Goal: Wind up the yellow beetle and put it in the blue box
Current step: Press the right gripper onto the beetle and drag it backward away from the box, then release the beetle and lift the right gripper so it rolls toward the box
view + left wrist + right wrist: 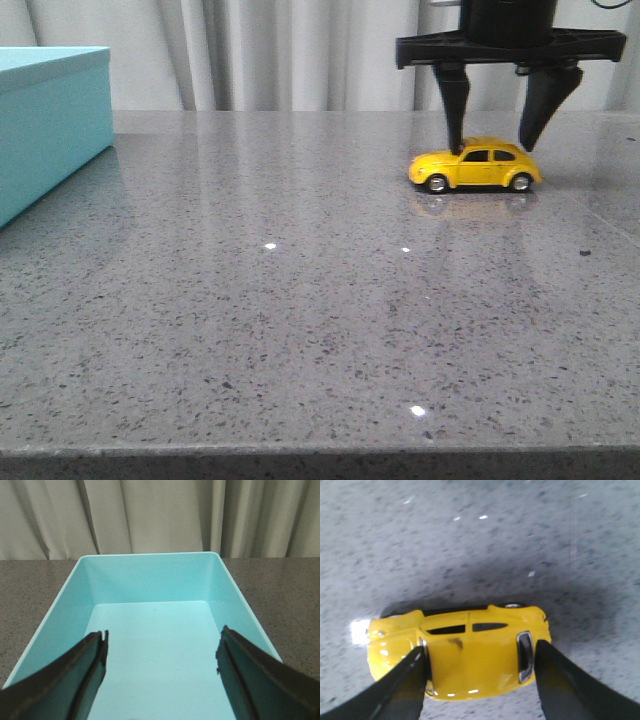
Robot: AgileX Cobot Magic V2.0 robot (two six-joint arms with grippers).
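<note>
The yellow beetle stands on its wheels on the grey stone table, at the right, side-on to the front view. My right gripper hangs straight down over it, open, with one finger by the windshield and one by the rear. In the right wrist view the beetle lies between the two dark fingers, and the gripper sits over its roof. The blue box stands at the far left. My left gripper is open and empty above the box's empty inside.
The grey speckled table runs to a front edge at the bottom of the front view. Pale curtains hang behind the table. The left arm is out of the front view.
</note>
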